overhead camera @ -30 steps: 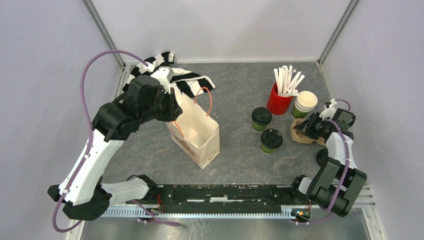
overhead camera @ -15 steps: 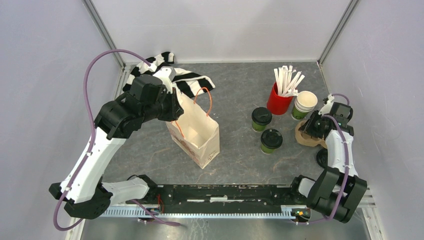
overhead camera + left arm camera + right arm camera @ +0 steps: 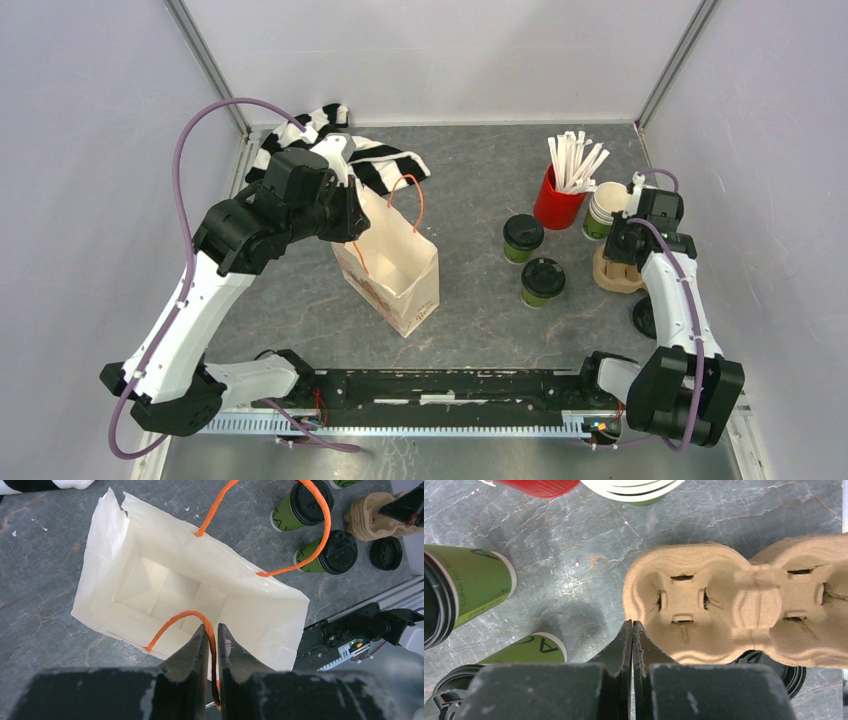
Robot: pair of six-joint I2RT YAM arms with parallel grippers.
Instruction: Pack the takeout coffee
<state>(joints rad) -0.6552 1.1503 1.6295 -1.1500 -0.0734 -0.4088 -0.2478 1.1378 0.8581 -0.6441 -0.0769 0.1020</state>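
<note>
Top external: you have walls at the back and on both sides of the table (image 3: 480, 330). The widest bare stretch lies between the paper bag (image 3: 395, 270) and the two coffees. The rear coffee cup (image 3: 523, 238) and the front coffee cup (image 3: 542, 281) stand upright on the table, close together but apart, right of the bag. Both are green with black lids. A red cup of white sticks (image 3: 558, 205) and a stack of lidless cups (image 3: 607, 210) crowd the far right corner. A pulp carrier (image 3: 612, 275) and a loose black lid (image 3: 645, 317) sit near the right wall. A striped cloth (image 3: 385, 160) lies behind the bag. The bag's side carries faint reddish print, too small to read.

Left wrist: your left gripper (image 3: 212, 632) has its jaws nearly together, pinching the bag's orange handle (image 3: 175, 620). The bag stands open below, with its second handle arching over the far edge. Both coffees show beyond it.

Right wrist: your right gripper (image 3: 632, 630) has its jaws fully together, tips at the left rim of the carrier. No rim is caught between them. The carrier's two wells face up. The front cup's label band reads "AC". The rear cup's small lettering is illegible.
</note>
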